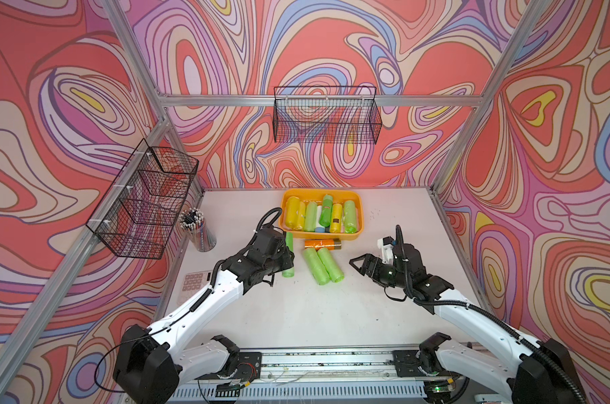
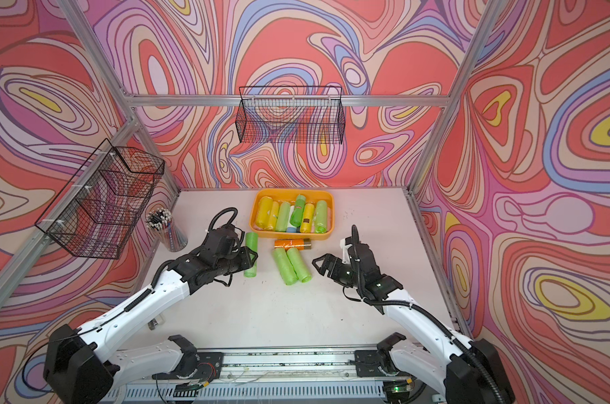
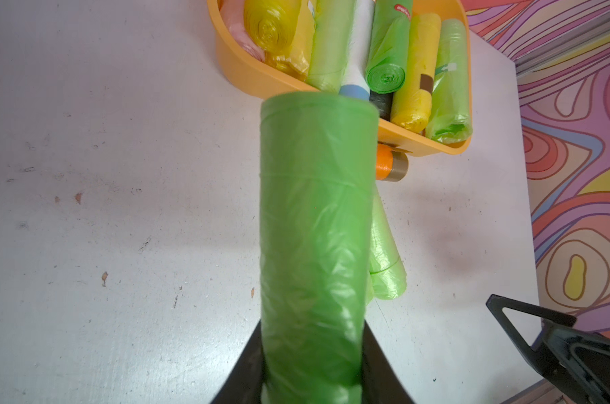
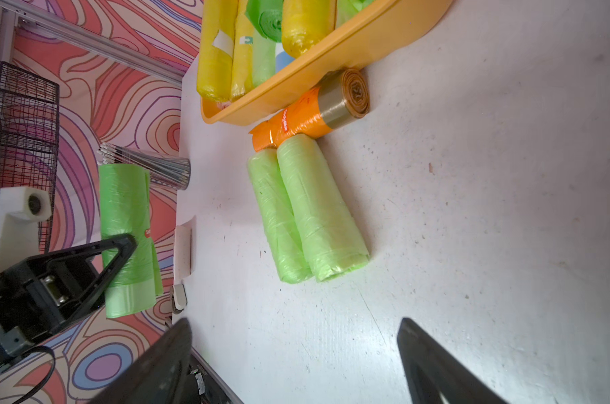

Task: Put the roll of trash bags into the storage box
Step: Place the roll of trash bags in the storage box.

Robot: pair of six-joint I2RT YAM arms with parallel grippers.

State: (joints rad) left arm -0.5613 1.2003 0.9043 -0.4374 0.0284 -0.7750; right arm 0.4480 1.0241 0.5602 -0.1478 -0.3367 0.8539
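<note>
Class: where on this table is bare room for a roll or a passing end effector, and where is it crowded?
Free: the near table, short of the two green rolls; the part right of the storage box; the gap between box and pencil cup. Crowded: the box, and its front, where the orange roll lies.

The left gripper point(image 2: 250, 258) is clamped on a bright green plastic roll of trash bags point(image 2: 251, 241), whose far end is just short of the shallow orange-yellow plastic storage box point(image 2: 326, 234) — a tub packed with yellow and green rolls. Two pale green rolls point(image 2: 291, 266) lie side by side on the white table point(image 2: 261, 314), their far ends at an orange-wrapped roll point(image 2: 289, 243) along the box's near wall. The right gripper point(image 2: 320, 266) hangs beside them, jaws spread.
</note>
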